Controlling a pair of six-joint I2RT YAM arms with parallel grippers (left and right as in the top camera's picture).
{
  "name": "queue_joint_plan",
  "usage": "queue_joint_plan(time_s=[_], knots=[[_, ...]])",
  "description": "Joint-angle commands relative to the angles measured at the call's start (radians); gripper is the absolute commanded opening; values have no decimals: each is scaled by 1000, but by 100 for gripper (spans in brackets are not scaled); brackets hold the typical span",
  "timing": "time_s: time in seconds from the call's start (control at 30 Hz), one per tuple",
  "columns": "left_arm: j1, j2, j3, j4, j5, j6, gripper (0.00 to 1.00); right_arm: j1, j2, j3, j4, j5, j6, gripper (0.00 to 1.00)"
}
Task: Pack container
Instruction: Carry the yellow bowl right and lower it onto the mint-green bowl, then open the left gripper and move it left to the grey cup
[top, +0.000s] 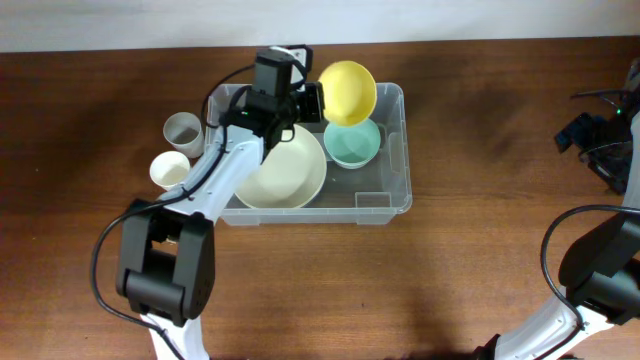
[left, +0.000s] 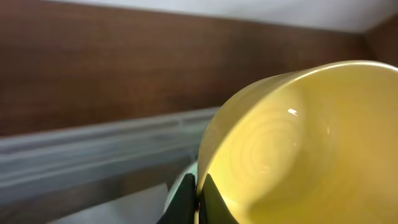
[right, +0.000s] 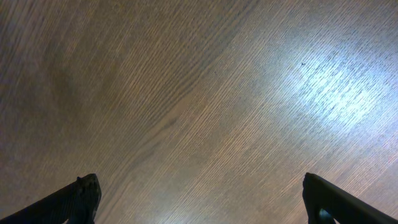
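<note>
While the left fingers pinch the rim of a yellow bowl, the bowl hangs tilted over the back edge of the bin, its open side facing up and to the right in the overhead view. The bin sits on the tabletop at about the middle, slightly to the left. Inside it, a big cream bowl fills the left half, and a teal bowl rests in the back right part, just under the yellow one. The front right of the bin's floor is bare apart from a white label.

Outside the bin, just beside its left wall, stand a grey cup and a cream cup, the grey one further back.

From the left wrist, the yellow bowl fills the right of the view, with the dark fingers closed on its edge and the bin's clear rim blurred behind.

The right fingers are spread wide, holding nothing, over bare wood far to the right.
</note>
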Motion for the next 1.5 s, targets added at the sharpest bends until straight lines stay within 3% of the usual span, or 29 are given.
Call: queue_joint_plan(time_s=[0.0,0.4,0.6,0.97,1.13,1.27,1.4,1.47], knots=[[-24,29,7,-27,32,45,1,1,0,-2,0,2,9,99],[-27,45,6,-143,5,56,1,1,0,-2,0,2,9,99],[-27,50,6,-153,5,56,5,1,0,-2,0,2,9,99],[-24,53,7,-146,5,102,41,1,0,-1,0,2,9,99],[13,43,82,-160,5,121,49,1,0,-2,0,2,9,99],[88,6,222,-269,-2,176,55,1,0,-2,0,2,9,99],[226,-58,365,-475,-200,179,81,1,0,-2,0,2,9,99],[301,-87,397,-550,-255,180,83,1,0,-1,0,2,9,99]])
